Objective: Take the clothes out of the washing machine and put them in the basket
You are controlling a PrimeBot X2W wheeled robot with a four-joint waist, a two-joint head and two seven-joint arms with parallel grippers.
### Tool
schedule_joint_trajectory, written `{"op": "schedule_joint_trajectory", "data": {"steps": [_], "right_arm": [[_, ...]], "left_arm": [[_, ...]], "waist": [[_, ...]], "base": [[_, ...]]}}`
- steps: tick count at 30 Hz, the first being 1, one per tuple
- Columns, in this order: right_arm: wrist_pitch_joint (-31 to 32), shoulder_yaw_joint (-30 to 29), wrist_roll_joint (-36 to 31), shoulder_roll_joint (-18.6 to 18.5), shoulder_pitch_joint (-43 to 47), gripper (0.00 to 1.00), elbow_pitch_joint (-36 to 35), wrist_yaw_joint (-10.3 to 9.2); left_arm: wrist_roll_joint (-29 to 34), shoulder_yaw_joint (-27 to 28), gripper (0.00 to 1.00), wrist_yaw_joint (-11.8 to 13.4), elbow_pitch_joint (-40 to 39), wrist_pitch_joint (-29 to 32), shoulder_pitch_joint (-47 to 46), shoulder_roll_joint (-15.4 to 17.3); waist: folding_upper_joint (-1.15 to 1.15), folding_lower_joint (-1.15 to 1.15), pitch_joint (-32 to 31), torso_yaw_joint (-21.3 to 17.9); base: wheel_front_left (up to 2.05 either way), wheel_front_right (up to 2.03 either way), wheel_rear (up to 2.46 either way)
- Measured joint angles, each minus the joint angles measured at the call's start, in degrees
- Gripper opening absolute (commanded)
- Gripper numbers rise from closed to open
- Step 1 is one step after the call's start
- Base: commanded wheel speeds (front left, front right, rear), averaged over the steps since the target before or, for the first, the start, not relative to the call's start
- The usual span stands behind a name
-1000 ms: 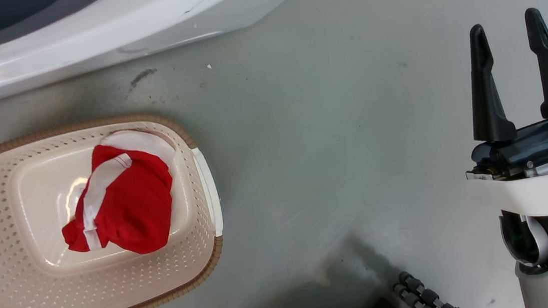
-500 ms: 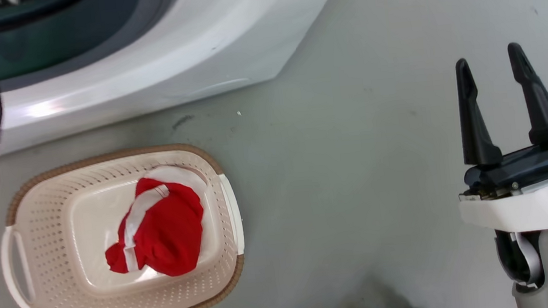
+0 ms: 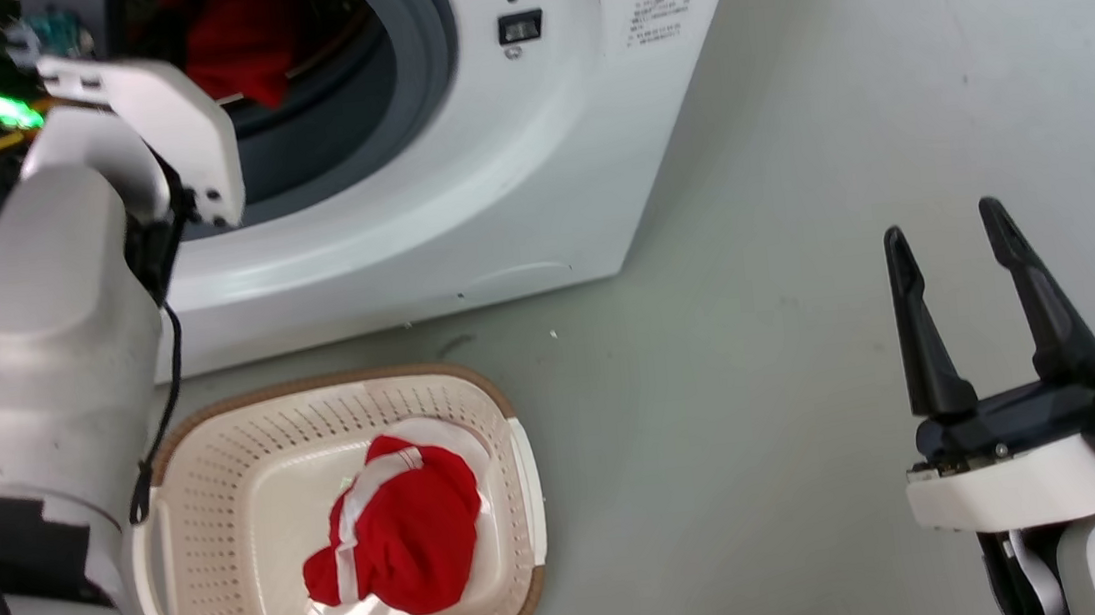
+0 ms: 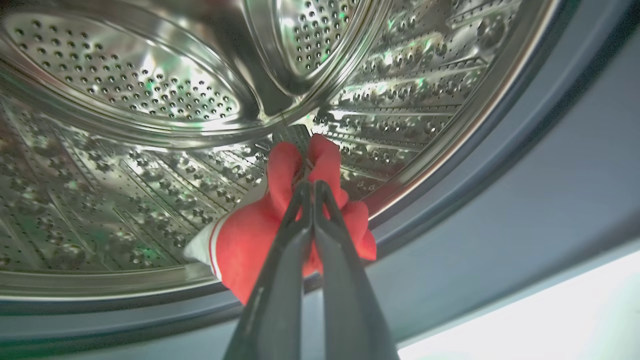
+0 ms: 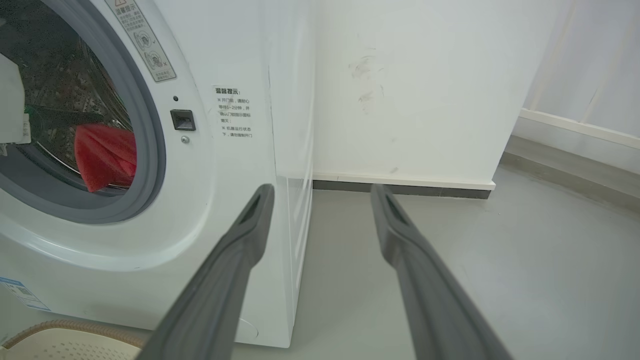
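Your left gripper (image 4: 311, 186) is inside the large white front-loading washing machine (image 3: 514, 170). Its two long dark fingers (image 4: 282, 260) are pressed together on a fold of the soft bright red fabric garment with a white stripe (image 4: 240, 245), at the centre of the left wrist frame. The cloth sits low in the shiny perforated steel drum (image 4: 125, 85), right at the smooth grey rubber porthole rim (image 4: 500, 210).

It looks light and limp, so expect it to drape and stretch rather than lift as one piece. The pinch seems to be on a bunched ridge, which is a good place, since a single thin layer could slip out. Mind the trailing end dragging on that rim.

A second red-and-white garment (image 3: 399, 543) lies crumpled in the cream-white perforated plastic basket with the brown woven-look rim (image 3: 334, 380). That basket is at the bottom centre-left of the head frame, on the smooth grey floor (image 3: 765, 377) just in front of the machine. Your right gripper (image 3: 941, 221), lower right, hangs with its fingers spread, holding nothing.
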Motion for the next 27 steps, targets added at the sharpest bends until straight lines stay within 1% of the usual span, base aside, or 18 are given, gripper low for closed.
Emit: {"op": "schedule_joint_trajectory", "data": {"steps": [6,9,12,17,24,27], "right_arm": [[0.0,-0.1,-0.9,0.0,3.1,1.00,0.6,0.00],[0.0,0.1,-1.3,0.0,4.5,1.00,0.8,-0.01],[0.0,0.4,-1.7,0.0,5.9,1.00,0.9,0.00],[0.0,0.5,-2.2,0.0,7.6,1.00,1.0,0.00],[0.0,0.7,-2.3,0.0,9.8,1.00,1.2,0.00],[0.0,0.7,-2.2,0.0,10.6,1.00,1.3,0.00]], "left_arm": [[-2.5,-0.4,0.00,0.0,-2.4,-5.7,7.5,-0.1],[-2.9,-0.2,0.00,0.4,-4.1,-7.3,11.0,-0.5],[-2.8,-0.3,0.00,2.0,-6.9,-8.1,15.4,-1.0],[-2.4,0.1,0.00,5.0,-14.1,-8.6,23.2,-1.3],[-2.1,0.2,0.00,8.5,-27.6,-8.6,35.2,-1.1],[-2.1,0.0,0.00,10.0,-33.4,-8.4,40.0,-0.3]], "waist": [[0.00,0.00,-5.3,1.8],[0.00,-0.01,-7.9,2.6],[0.00,-0.01,-10.4,3.3],[0.00,0.00,-14.0,4.3],[0.00,0.00,-17.6,5.3],[0.00,0.00,-18.8,5.6]], "base": [[0.00,0.00,0.00],[0.00,0.00,0.00],[0.00,0.00,0.00],[0.00,0.00,0.00],[0.00,0.00,0.00],[0.00,0.00,0.00]]}}
